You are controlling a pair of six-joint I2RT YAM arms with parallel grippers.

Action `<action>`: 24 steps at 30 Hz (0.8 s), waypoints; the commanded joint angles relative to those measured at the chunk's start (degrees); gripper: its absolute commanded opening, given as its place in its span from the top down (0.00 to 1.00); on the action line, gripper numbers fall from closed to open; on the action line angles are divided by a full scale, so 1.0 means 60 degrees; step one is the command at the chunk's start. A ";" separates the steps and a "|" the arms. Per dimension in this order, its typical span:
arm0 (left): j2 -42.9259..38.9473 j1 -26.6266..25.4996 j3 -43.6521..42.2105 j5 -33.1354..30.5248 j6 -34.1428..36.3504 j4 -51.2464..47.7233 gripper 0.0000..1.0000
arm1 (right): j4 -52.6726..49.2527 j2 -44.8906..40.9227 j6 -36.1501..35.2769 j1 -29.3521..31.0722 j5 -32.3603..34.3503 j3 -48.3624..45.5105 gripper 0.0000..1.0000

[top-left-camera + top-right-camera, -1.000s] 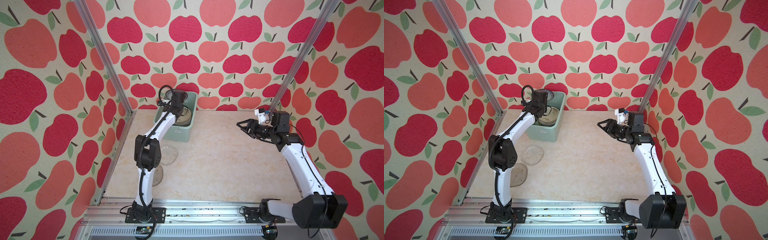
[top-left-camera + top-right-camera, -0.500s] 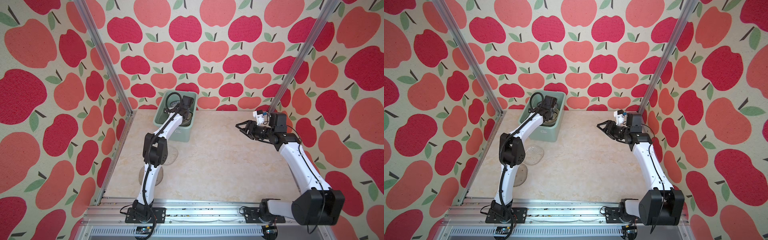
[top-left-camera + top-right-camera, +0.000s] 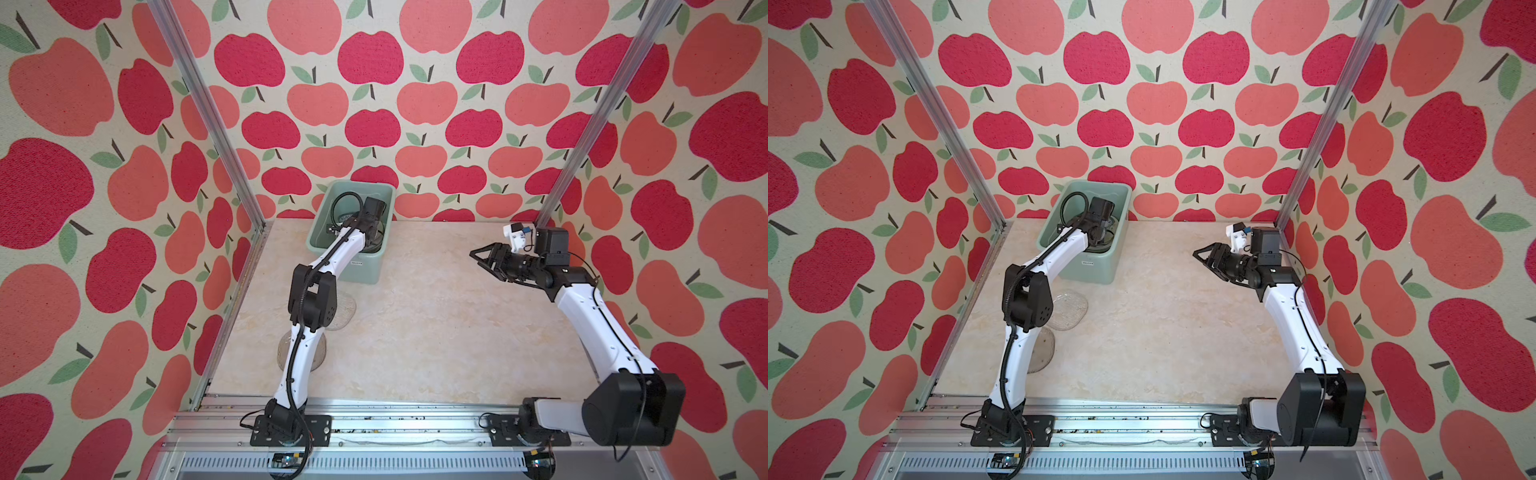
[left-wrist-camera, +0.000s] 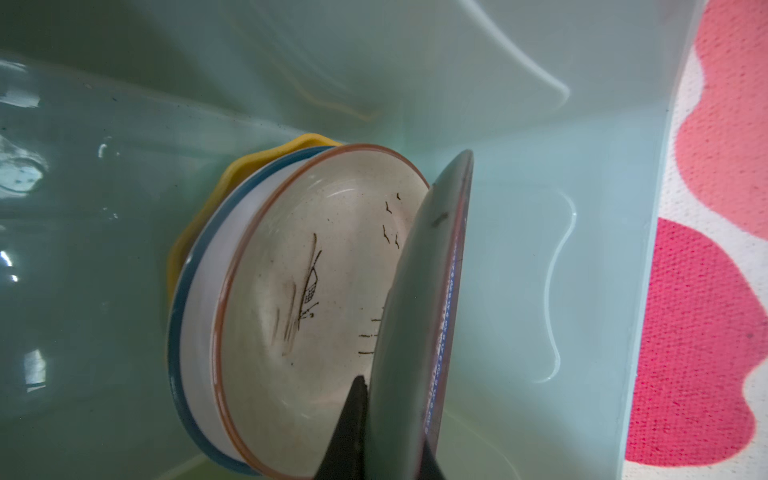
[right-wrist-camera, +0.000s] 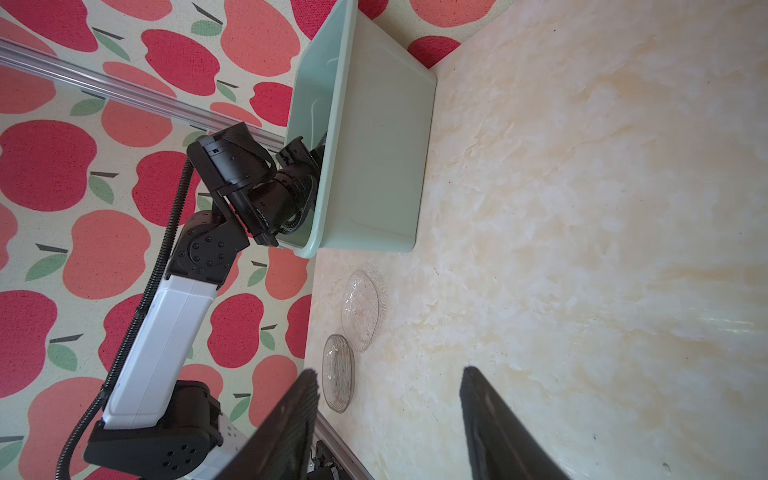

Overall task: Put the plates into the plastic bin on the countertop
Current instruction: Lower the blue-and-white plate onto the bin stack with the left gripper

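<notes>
Left gripper [image 4: 390, 436]: lowered inside the plastic bin [image 4: 540, 124] and clamped on the edge of a small blue-patterned plate [image 4: 415, 311]. One dark finger [image 4: 349, 419] lay against the plate's plain side, its mate against the patterned side. The plate was held on edge, steeply tilted, with its plain side toward the stack. Whether it touched the stack could not be told.

Stack in bin, three pieces visible, nested on the bin floor:
- cream plate [image 4: 299, 291], thin brown rim, black brush-drawn marks, uppermost
- blue-rimmed white plate [image 4: 189, 332], beneath it
- yellow scalloped plate [image 4: 199, 216], lowest, only its edge showing

Bin: pale mint green, rolled rim, small white label [image 3: 356, 263] on the near wall. It stood at the back of the countertop [image 3: 436, 332], against the apple-patterned wall [image 3: 415, 124] and left of centre. The left arm [image 3: 332, 257] reached in over its near rim.

Clear glass plates, two: both lay flat on the countertop just in front of the bin. One [image 3: 1068, 309] was nearer the bin and the other [image 3: 1043, 349] nearer the front rail. They lay close together, partly hidden by the left arm in both top views.

Right gripper [image 3: 482, 261]: jaws parted to a middling width, holding nothing. It was raised above the right side of the countertop, well apart from bin and plates, pointing left.
</notes>
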 commanded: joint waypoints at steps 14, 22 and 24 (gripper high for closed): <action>0.0657 0.0150 0.0564 0.0556 -0.0238 -0.0758 0.80 | 0.0070 0.0105 0.0144 0.0038 -0.0191 -0.0174 0.43; 0.0719 0.0194 0.0623 0.0782 -0.0422 -0.1225 0.66 | 0.0099 0.0170 0.0221 0.0038 -0.0161 -0.0251 0.44; 0.0783 0.0231 0.0731 0.0947 -0.0414 -0.1348 0.63 | 0.0128 0.0220 0.0247 0.0040 -0.0161 -0.0255 0.44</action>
